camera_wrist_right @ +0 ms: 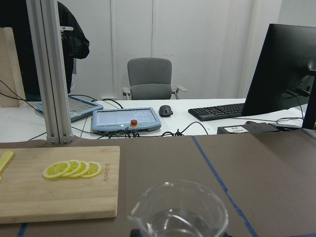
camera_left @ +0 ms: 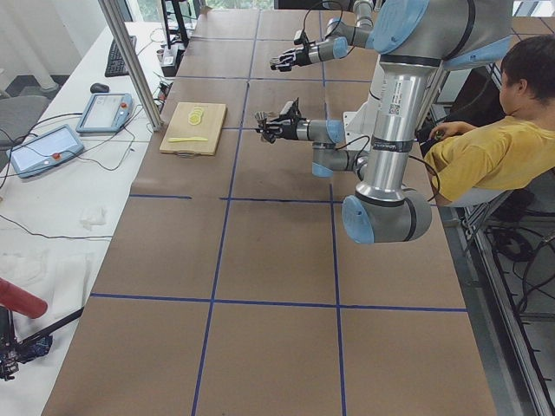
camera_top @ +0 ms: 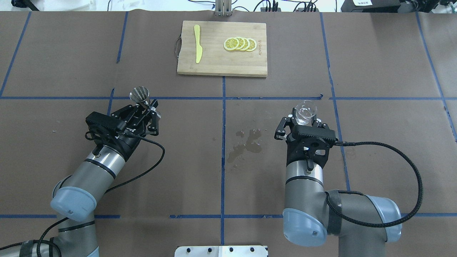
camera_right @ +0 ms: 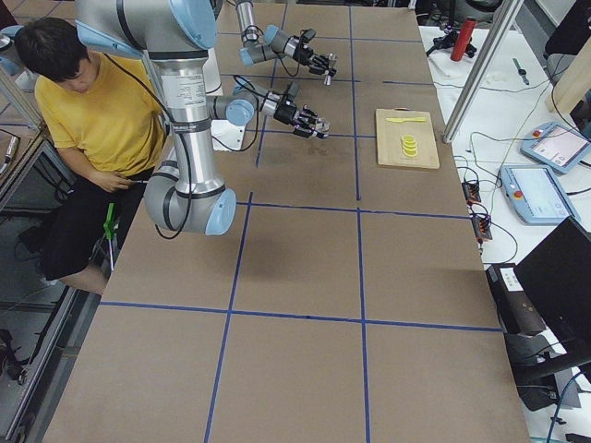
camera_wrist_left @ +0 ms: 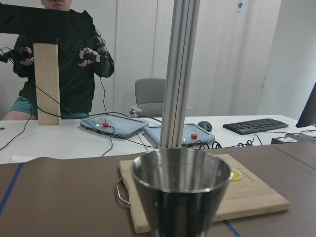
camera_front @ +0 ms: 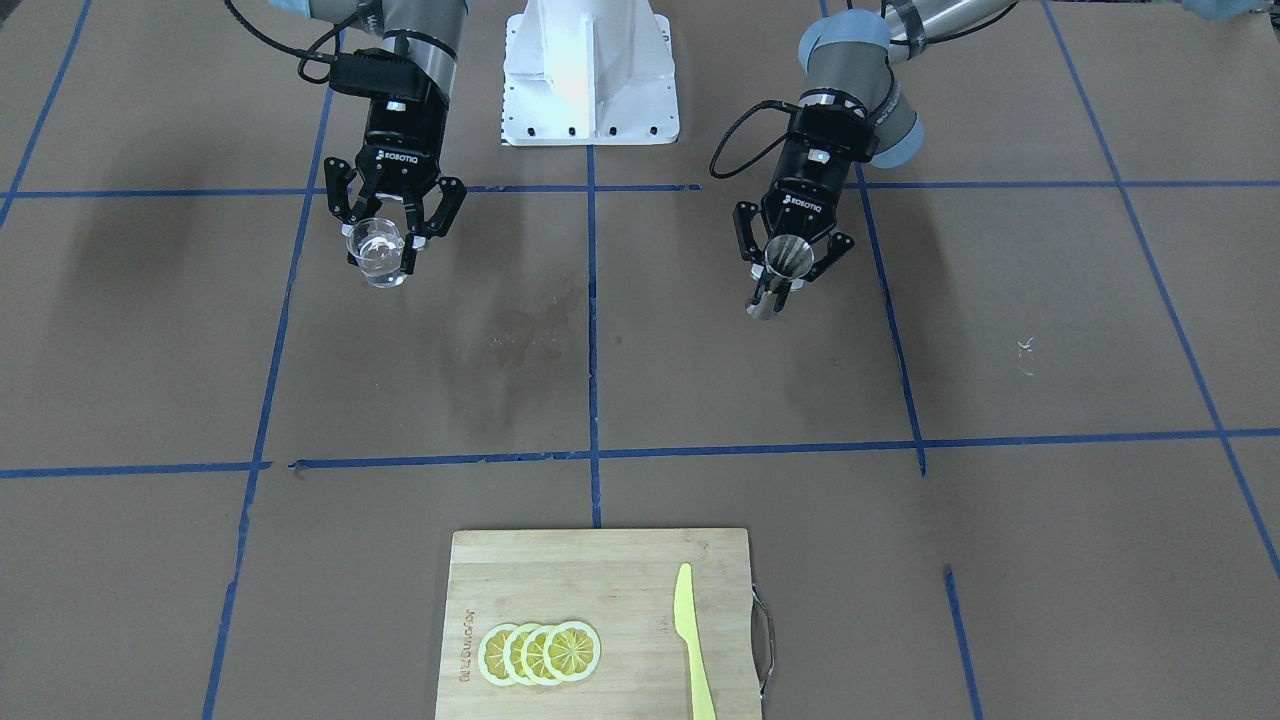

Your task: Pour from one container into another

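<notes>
Clamping the steel hourglass jigger [camera_top: 140,94], the left hand [camera_top: 147,106] holds it above the brown tabletop [camera_top: 375,150]. A wet patch [camera_top: 246,142] glistens between the arms. The right hand [camera_top: 304,120] grips the round clear glass cup [camera_top: 306,110]. At twelve o'clock lie a wooden board [camera_top: 214,62], lemon slices [camera_top: 240,44] and a yellow knife [camera_top: 197,48].

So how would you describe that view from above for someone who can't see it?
From above, two robot arms reach over a brown table: the left gripper holds a steel jigger, the right gripper a clear glass cup, well apart. A wet patch lies between them; a cutting board at the far edge carries lemon slices and a yellow knife.
</notes>
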You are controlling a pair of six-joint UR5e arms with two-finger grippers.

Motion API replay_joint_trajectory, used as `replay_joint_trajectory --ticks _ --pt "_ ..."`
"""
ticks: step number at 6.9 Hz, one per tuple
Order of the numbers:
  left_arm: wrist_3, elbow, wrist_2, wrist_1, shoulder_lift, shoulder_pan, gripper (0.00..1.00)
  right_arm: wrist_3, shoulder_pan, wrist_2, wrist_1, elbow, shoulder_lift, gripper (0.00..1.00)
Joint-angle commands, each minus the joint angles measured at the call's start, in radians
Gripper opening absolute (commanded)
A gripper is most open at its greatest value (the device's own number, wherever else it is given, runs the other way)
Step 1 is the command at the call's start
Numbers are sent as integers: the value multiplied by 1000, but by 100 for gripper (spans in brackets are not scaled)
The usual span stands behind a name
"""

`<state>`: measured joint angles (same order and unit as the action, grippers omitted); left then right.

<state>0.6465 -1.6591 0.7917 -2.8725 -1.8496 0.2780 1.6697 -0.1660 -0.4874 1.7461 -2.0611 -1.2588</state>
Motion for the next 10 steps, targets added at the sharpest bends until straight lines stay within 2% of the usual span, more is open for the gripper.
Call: replay_joint_trajectory --ticks 1,2,3,5,6,8,10 --pt "-181 16 123 -42 -37 -31 0 -131 14 41 -111 -7 13 2" --pt "-185 65 224 -100 -78 -34 0 -146 25 56 -112 -8 16 2" --pt "-221 76 283 -160 -97 -36 0 -180 37 78 -112 -22 30 2" --pt "-335 81 459 -255 -137 -28 0 -252 63 96 -112 -37 62 2" --pt "-337 125 480 -261 -155 -26 0 -296 80 102 -112 -65 62 2" --pt "-337 139 497 -274 -174 -25 0 -361 127 151 -112 -96 62 1" --pt "-343 156 588 -277 -191 3 0 -418 138 167 -112 -100 62 1"
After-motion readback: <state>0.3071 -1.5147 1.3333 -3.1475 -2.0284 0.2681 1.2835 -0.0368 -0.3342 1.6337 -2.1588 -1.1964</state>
